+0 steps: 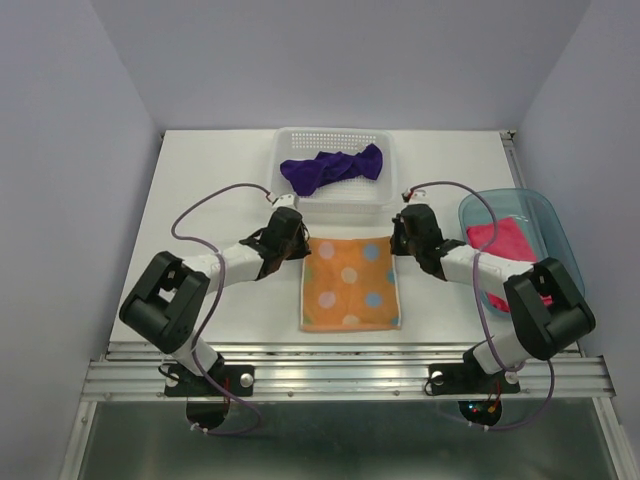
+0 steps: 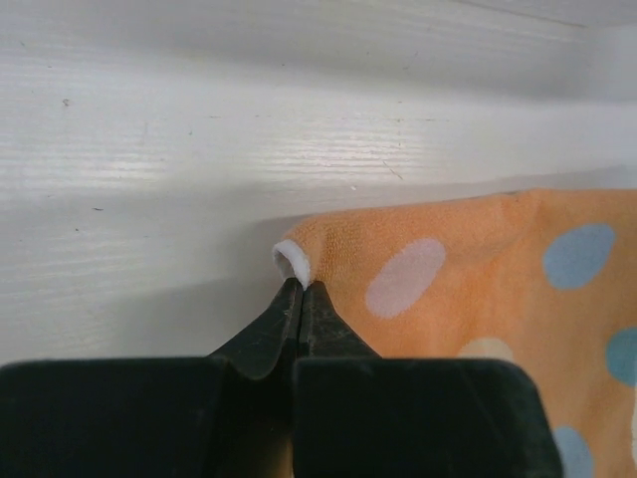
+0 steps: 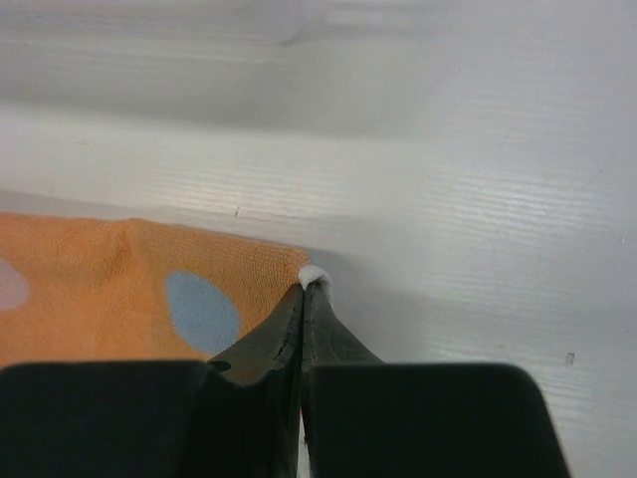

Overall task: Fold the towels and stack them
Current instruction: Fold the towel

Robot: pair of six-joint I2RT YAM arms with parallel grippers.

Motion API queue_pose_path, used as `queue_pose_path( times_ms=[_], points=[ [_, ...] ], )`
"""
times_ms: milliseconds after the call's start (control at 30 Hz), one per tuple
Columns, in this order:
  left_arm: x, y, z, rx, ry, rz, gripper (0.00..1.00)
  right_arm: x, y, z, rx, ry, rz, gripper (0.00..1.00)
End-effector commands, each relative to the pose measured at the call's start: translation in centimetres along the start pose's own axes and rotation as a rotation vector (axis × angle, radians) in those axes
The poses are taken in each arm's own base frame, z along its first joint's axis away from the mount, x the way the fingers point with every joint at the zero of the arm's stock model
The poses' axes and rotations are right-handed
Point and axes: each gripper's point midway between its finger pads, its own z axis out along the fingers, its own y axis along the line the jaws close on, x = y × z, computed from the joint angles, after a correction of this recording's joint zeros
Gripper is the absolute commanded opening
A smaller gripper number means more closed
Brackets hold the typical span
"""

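Towels: 3 in view. The orange towel [image 1: 350,283], dotted pale blue and pinkish white, lies spread flat on the white surface [image 1: 200,190], in the middle between the 2 arms. It looks roughly square. Its far edge sits just near of the basket, and its near edge lies close to the near edge of the surface.

Left gripper [image 2: 301,289]: we see the black fingers pressed together, pinching the far left corner of the orange towel. In the left wrist view a bit of white hem curls up just past the tips.

Right gripper [image 3: 304,287]: fingers likewise pressed together, pinching the far right corner, with a small nub of white hem showing at the tips.

Both grippers sit low, close to the surface. We note a slight pucker in the cloth beside each pinched corner; the rest of the towel lies smooth.

The purple towel [image 1: 332,168] lies crumpled and twisted inside the white perforated basket [image 1: 290,140], at the far middle of the surface.

The pink towel [image 1: 500,240] lies flat in the translucent teal tray [image 1: 545,215] at the right. The right arm hides its near part, so we cannot tell how it is folded.
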Motion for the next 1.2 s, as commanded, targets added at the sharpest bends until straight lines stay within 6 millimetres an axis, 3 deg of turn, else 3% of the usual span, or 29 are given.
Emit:
queue_pose_path(
  times_ms=[0,333,467,667,967,1167],
  points=[
    [-3.8,-1.4,-2.0,0.074,-0.155,0.015,0.0,-5.4,2.0,-1.0,-0.082,-0.16,-0.006,0.01],
    [-1.6,-1.3,-4.9,0.203,-0.192,-0.025,0.0,-3.3,3.7,-5.6,-0.262,-0.136,0.063,0.01],
    [0.2,-1.0,-6.0,0.25,-0.187,-0.052,0.0,-1.6,2.9,-6.9,-0.253,-0.111,0.099,0.01],
    [1.6,-1.5,-8.2,0.324,-0.209,-0.056,0.0,-1.2,3.2,-9.2,-0.306,-0.114,0.119,0.01],
    [4.2,-1.3,-10.1,0.386,-0.199,-0.096,0.0,2.6,2.5,-10.7,-0.321,-0.026,0.17,0.01],
    [6.0,-1.3,-11.1,0.44,-0.171,-0.13,0.0,3.5,2.0,-11.8,-0.32,-0.021,0.186,0.01]
  ],
)
